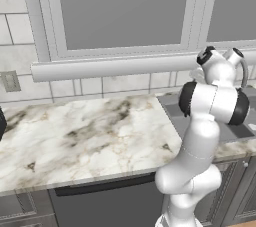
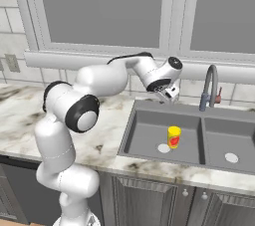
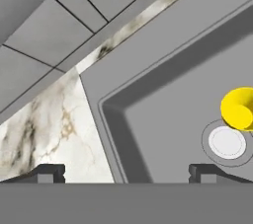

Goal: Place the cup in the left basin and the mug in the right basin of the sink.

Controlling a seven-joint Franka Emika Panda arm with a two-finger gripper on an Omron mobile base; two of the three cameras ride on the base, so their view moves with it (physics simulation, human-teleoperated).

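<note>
- The cup (image 2: 174, 137) stands upright on the floor of the left basin (image 2: 144, 135), just beside that basin's round white drain (image 2: 163, 148). In the hand view we look down into the cup's open yellow mouth (image 3: 238, 109), with the drain (image 3: 227, 142) next to it.
- We judge the cup's half of the task done; the step in hand is the mug.
- A small reddish shape (image 2: 218, 98) sits behind the faucet (image 2: 209, 85) at the back of the sink (image 2: 199, 112). It is one of the faucet's handles, not the mug.
- The right basin (image 2: 226, 138) holds nothing but its own drain (image 2: 231, 158).
- The gripper (image 2: 169, 93) hangs above the back left corner of the sink, its fingers (image 3: 49, 172) spread wide with nothing between them.
- To do this step well, we would lift clear of the sink's rim first, so the arm does not knock over the standing cup.
- We would then swing round the faucet's arch rather than under it.
- We would keep the fingers wide until they straddle the mug's body, then close on its sides, not its handle.
- Risk: the mug is not in view, so room for the approach is unknown.
</note>
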